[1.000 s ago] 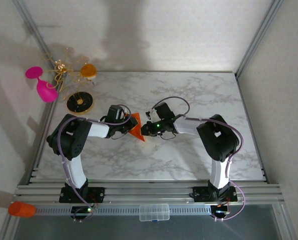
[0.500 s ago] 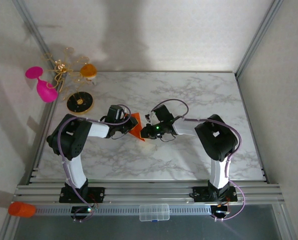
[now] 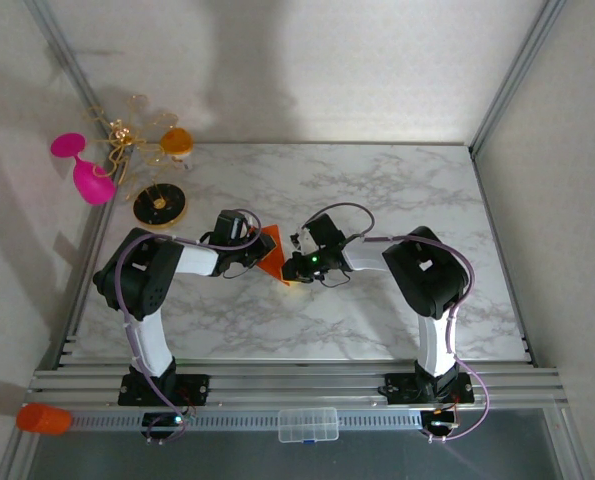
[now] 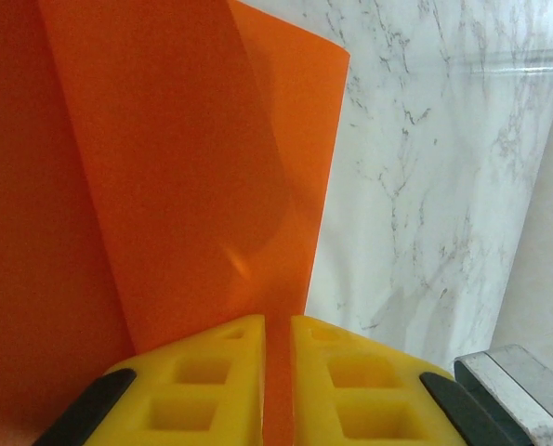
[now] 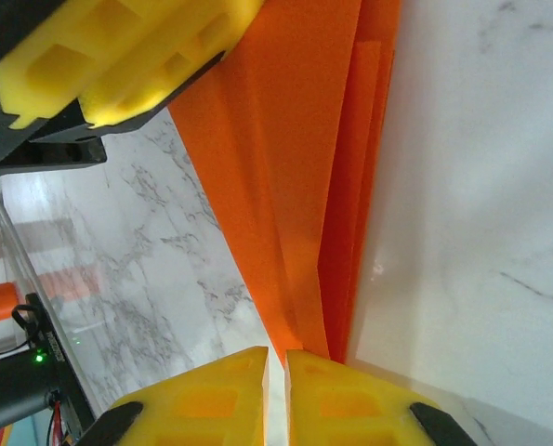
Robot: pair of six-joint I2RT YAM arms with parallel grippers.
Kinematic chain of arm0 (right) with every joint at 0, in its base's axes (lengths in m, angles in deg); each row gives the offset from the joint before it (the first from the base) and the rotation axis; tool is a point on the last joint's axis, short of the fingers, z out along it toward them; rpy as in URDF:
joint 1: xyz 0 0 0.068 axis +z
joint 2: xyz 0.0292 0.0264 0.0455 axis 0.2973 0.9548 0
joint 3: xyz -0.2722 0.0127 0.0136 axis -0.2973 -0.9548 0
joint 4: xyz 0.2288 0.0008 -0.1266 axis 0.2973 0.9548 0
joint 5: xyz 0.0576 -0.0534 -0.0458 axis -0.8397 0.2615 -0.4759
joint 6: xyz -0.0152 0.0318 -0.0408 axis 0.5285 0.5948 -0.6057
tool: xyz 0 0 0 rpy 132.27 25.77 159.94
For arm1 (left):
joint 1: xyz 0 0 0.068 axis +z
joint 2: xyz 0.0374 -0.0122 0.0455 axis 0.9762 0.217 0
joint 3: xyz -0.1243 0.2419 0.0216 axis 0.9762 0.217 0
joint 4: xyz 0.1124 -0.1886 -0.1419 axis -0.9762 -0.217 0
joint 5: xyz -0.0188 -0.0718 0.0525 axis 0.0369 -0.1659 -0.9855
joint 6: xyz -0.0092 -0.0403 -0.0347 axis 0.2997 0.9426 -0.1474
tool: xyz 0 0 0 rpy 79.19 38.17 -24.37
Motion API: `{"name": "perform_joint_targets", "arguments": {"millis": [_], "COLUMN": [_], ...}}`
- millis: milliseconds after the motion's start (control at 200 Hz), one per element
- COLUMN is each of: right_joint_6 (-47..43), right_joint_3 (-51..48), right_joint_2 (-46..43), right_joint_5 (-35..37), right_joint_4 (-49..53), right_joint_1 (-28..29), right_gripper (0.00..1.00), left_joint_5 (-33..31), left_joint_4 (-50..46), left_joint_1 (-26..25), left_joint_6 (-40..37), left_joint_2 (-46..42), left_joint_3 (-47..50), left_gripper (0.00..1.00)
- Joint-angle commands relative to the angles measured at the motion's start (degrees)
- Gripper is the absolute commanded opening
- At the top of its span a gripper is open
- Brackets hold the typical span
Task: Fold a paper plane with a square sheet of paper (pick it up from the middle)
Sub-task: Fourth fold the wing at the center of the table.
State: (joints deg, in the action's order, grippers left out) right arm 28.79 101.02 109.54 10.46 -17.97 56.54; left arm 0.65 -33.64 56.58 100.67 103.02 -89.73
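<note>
the white marble table (image 3: 377, 190) looks slick, so if either hand slips, the folded sheet of thin bright orange paper (image 3: 273, 258) could slide away or spring open and lose its creases. it sits between my two arms near the table's middle, its layers loose rather than pressed flat. the likelier trouble, i think, is a tear or a crooked fold: both hands press on the same small piece close together, and any pull apart or twist would strain it (paper this thin looks easy to rip). my left gripper (image 4: 277, 325) is nearly closed, its yellow fingers (image 4: 211, 372) resting on a broad flap of the paper. my right gripper (image 5: 276, 358) is just as narrow and seems to press at the pointed end where the creases meet, though the exact contact there is hard to make out.
</note>
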Motion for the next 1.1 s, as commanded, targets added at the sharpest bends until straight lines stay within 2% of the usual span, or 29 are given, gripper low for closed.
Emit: {"name": "perform_joint_targets", "arguments": {"millis": [0, 255, 501, 786, 1096], "right_joint_6": [0.12, -0.39, -4.34, -12.1, -14.85], "right_joint_3": [-0.92, -0.27, 1.7, 1.73, 1.93], "right_joint_2": [1.5, 2.56, 2.61, 0.91, -0.07], "right_joint_5": [-0.81, 0.2, 6.33, 6.62, 6.66], "right_joint_4": [1.07, 2.46, 9.75, 15.29, 17.36], "right_joint_1": [1.71, 1.98, 1.98, 0.85, -2.19], "right_gripper": [0.14, 0.14, 0.14, 0.14, 0.14], "left_joint_5": [-0.05, 0.06, 0.04, 0.17, 1.4], "left_joint_4": [0.2, 0.35, -0.79, -2.3, -2.69], "left_joint_1": [0.31, 0.19, 0.23, 0.23, 0.23], "left_joint_6": [0.59, 0.62, -0.32, -3.25, -8.67], "left_joint_2": [0.21, 0.21, -1.51, -3.3, -8.25], "left_joint_3": [0.03, -0.07, -0.98, -1.42, 0.84], "left_gripper": [0.16, 0.16, 0.16, 0.17, 0.18]}}
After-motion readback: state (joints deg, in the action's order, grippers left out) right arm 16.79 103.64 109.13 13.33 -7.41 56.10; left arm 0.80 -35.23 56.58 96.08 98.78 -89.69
